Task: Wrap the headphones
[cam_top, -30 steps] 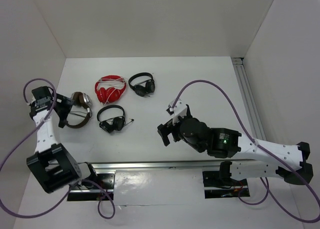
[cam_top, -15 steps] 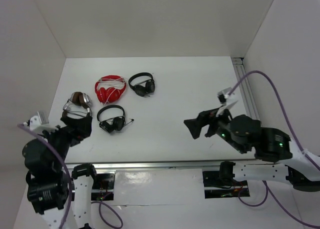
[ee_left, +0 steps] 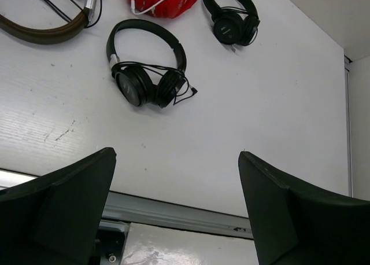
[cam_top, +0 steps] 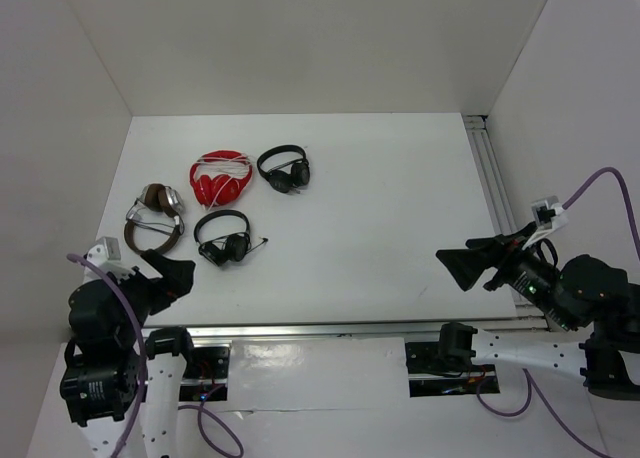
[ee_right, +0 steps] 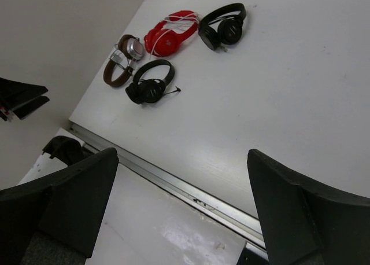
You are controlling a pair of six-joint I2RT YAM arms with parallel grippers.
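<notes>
The headphones [cam_top: 155, 218], with a dark brown headband and silver-and-brown earcups, lie flat at the table's left side, their thin black cable gathered between the cups. The left wrist view catches only part of their headband [ee_left: 40, 30] at its top left edge; the right wrist view shows them [ee_right: 121, 65] far off. My left gripper [cam_top: 168, 276] hovers open at the near left edge, short of them, and its wrist view [ee_left: 176, 155] shows nothing between the fingers. My right gripper [cam_top: 462, 265] hangs open at the near right, far from them, empty in its own view [ee_right: 182, 154].
A red pair with white cord [cam_top: 220, 178] lies behind the brown one. One small black pair [cam_top: 285, 168] sits to its right, another [cam_top: 225, 240] nearer the front. A metal rail [cam_top: 330, 328] runs along the near table edge and another [cam_top: 490, 178] along the right side.
Both arms have pulled back toward their bases. The left gripper left the brown headphones for the near left edge; the right gripper swung from mid-table to the near right. Both stayed open.
</notes>
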